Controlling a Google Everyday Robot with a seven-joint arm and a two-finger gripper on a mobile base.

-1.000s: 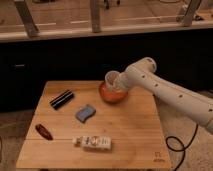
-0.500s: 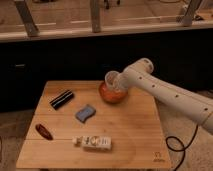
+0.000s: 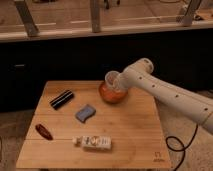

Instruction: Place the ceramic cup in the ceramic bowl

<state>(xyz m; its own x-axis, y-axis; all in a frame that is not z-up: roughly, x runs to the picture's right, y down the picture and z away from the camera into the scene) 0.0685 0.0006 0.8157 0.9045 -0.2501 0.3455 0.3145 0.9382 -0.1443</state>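
The off-white ceramic cup (image 3: pixel 112 78) hangs tilted just above the orange-red ceramic bowl (image 3: pixel 111 94), which sits at the back middle of the wooden table (image 3: pixel 125 135). My gripper (image 3: pixel 120 84) is at the end of the white arm that reaches in from the right. It is right against the cup, over the bowl's right side. The arm's end hides the fingers.
A black cylinder (image 3: pixel 61 99) lies at the back left. A blue-grey sponge (image 3: pixel 85 113) lies in the middle left. A dark red object (image 3: pixel 43 131) lies at the front left. A white bottle (image 3: pixel 93 142) lies near the front edge. A black cable (image 3: pixel 177 145) runs on the floor at right.
The cup and arm have barely moved; the cup stays just over the bowl.
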